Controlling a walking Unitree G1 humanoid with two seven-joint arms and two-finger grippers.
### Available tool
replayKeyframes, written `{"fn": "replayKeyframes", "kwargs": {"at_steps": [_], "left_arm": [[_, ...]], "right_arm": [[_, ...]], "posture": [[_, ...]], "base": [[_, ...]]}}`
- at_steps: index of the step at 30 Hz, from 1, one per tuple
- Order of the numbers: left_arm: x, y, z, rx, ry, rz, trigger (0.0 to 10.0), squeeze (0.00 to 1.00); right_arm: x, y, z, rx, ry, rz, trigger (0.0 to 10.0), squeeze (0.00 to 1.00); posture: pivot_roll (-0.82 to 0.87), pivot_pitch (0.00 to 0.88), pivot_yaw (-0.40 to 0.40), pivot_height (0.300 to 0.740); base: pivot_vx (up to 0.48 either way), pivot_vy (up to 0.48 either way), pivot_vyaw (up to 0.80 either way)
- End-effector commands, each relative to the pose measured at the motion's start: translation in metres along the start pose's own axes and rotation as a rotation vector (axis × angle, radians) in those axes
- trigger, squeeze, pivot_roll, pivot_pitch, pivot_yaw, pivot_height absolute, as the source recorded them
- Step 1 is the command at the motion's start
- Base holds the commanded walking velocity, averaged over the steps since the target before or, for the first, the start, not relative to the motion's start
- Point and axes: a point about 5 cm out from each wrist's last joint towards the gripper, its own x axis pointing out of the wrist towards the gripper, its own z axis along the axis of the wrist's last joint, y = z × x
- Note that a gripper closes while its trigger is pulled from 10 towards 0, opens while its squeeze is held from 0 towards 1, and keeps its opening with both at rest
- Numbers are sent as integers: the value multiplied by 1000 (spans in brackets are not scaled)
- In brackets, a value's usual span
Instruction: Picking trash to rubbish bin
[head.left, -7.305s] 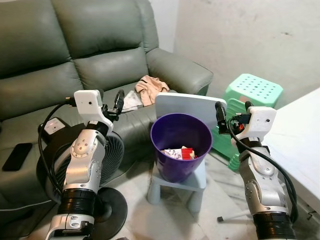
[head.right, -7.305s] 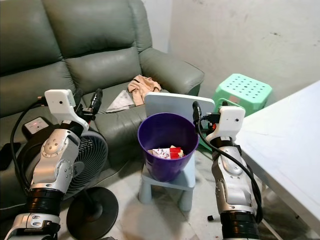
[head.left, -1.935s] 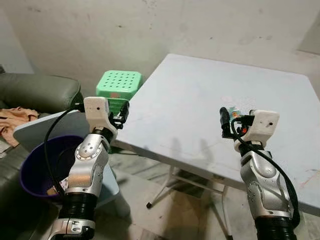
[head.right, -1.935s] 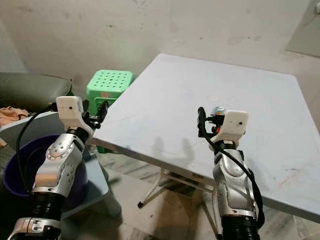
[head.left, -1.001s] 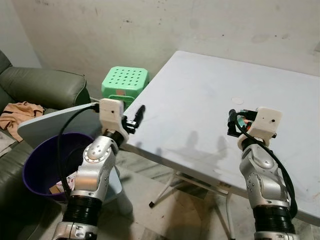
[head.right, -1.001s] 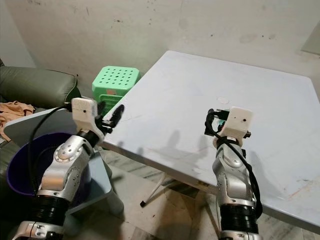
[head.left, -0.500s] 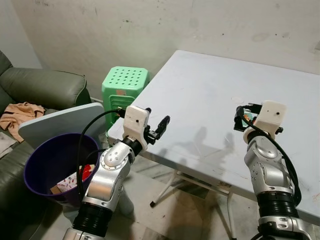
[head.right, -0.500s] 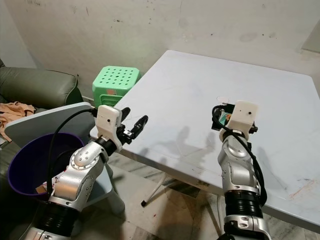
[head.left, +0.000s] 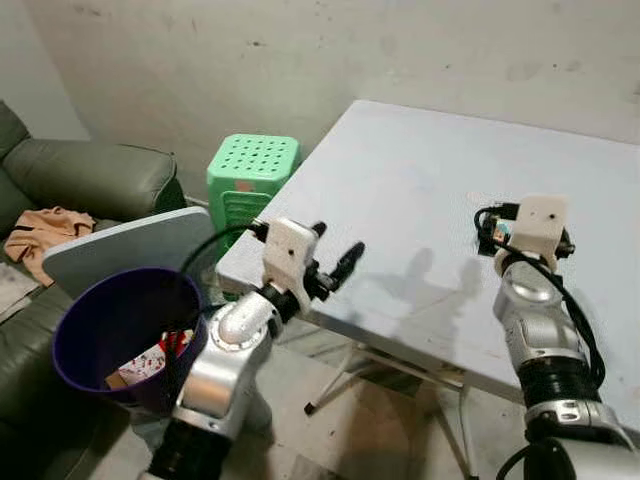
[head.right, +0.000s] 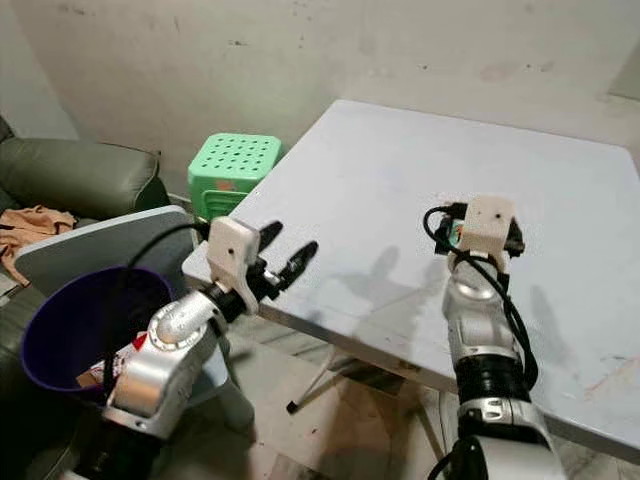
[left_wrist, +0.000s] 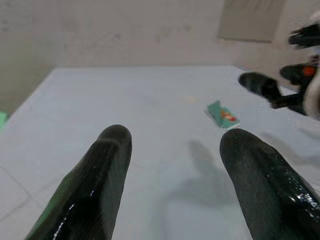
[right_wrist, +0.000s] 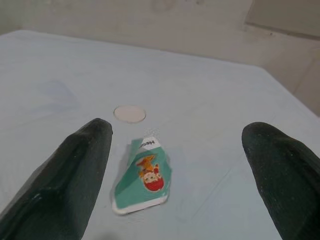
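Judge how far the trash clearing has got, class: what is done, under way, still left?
Done: some litter lies in the purple bin. Under way: the right gripper, fingers open, hovers over a green wrapper on the white table. Left: grasping it and binning it. The left gripper holds nothing.

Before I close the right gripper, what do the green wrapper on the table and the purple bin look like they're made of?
The small green printed wrapper looks like thin glossy film or foil: it lies flat, creased, with a curled white edge. The round purple rubbish bin looks like smooth moulded plastic with a slight sheen on its rim. The pale grey table seems matt laminate or plastic, though I can't be sure.
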Motion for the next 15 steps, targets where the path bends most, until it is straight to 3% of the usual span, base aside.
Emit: {"fn": "replayKeyframes", "kwargs": {"at_steps": [1, 8, 15], "left_arm": [[-2, -3, 7, 3, -16, -16, 10000, 0], [-21, -18, 12, -45, -21, -54, 10000, 0], [-26, -24, 20, -94, -28, -76, 10000, 0]], "right_arm": [[3, -2, 2, -5, 1, -7, 10000, 0], [11, -5, 5, -24, 2, -11, 10000, 0], [17, -6, 9, -25, 2, -13, 10000, 0]], "posture": [[69, 107, -5, 740], [95, 204, 1, 740], [119, 250, 1, 740]], "base": [[0, 0, 0], [0, 0, 0], [0, 0, 0]]}}
